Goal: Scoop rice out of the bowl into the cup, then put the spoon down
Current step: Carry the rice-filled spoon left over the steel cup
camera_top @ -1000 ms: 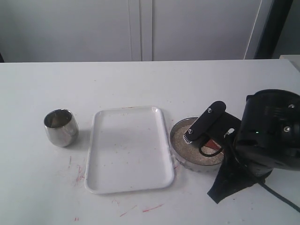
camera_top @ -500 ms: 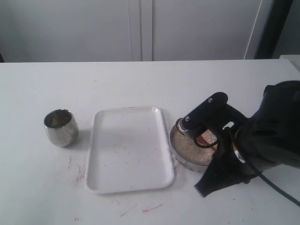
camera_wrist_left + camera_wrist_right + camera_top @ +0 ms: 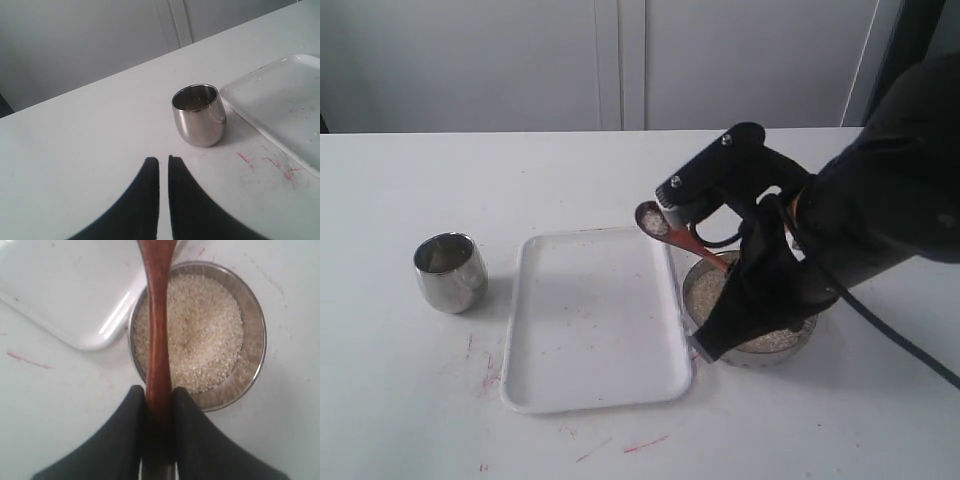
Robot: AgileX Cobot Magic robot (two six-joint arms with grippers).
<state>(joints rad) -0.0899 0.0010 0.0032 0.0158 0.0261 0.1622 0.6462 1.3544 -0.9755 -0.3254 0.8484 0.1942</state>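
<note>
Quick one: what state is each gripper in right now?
Left gripper: closed, holding nothing.
Right gripper: closed on the spoon handle.

Loaded spoon (image 3: 158, 340) aloft; bowl (image 3: 253, 365) holds rice (image 3: 205, 330); cup (image 3: 450, 272) upright, well apart.

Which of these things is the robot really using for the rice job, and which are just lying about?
In use: spoon, held by the right gripper; rice; bowl; cup.
Lying about: white tray; red marks on the table.
</note>
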